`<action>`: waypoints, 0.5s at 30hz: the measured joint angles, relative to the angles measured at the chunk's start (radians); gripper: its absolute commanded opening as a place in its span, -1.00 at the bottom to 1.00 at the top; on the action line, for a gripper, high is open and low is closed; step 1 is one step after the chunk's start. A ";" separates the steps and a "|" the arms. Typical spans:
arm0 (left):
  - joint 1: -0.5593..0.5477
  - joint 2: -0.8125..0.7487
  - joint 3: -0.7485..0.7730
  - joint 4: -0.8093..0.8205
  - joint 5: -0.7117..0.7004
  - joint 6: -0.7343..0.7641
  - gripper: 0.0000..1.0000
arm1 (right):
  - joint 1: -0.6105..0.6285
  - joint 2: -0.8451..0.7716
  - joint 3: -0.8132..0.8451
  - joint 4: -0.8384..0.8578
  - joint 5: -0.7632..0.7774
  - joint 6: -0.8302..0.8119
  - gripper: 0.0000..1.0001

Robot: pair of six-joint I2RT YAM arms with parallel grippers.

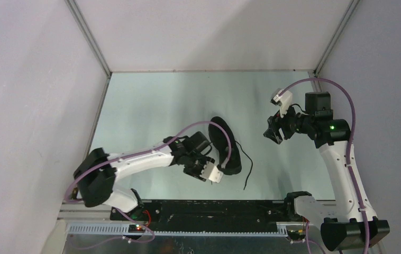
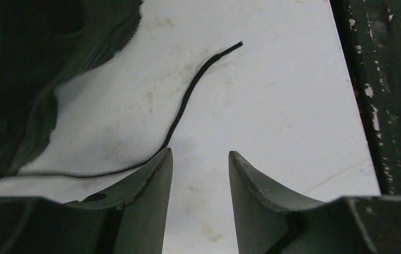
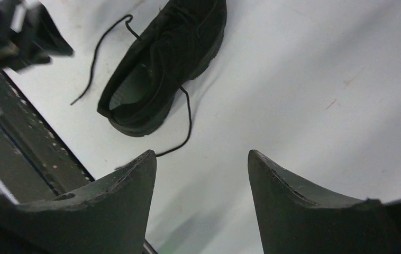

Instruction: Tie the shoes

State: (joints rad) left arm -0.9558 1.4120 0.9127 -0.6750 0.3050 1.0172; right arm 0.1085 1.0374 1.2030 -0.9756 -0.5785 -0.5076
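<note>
We log the all-black low-top sneaker (image 1: 224, 144) lying mid pale table (image 1: 151, 106), long axis near-to-far, its thin black lace (image 2: 186, 106) loose just ahead of the open, empty left claw (image 2: 199, 156), which is nearer than the open right claw (image 3: 201, 154).

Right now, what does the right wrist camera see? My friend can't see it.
An all-black low-top sneaker lies on the pale table, its thin black laces untied and trailing loose across the surface. The robot's right hand frames the bottom of the picture, open and holding nothing, apart from the shoe.
</note>
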 measured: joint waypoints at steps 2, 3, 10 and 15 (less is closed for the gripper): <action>-0.026 0.056 0.004 0.014 -0.023 0.053 0.00 | -0.035 -0.002 0.000 0.000 -0.034 0.028 0.31; -0.045 0.089 0.008 0.024 -0.033 0.080 0.00 | -0.052 -0.002 0.000 0.000 -0.050 0.039 0.31; -0.132 0.233 0.053 0.091 -0.068 0.198 -0.05 | -0.137 -0.011 -0.031 -0.001 -0.129 0.079 0.31; -0.147 0.286 0.087 0.115 -0.076 0.266 -0.12 | -0.166 -0.011 -0.037 -0.003 -0.163 0.093 0.31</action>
State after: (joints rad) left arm -1.1030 1.6981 0.9997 -0.5598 0.2295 1.2827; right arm -0.0574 1.0267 1.1656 -0.9783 -0.7418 -0.4149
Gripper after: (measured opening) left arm 0.460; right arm 0.658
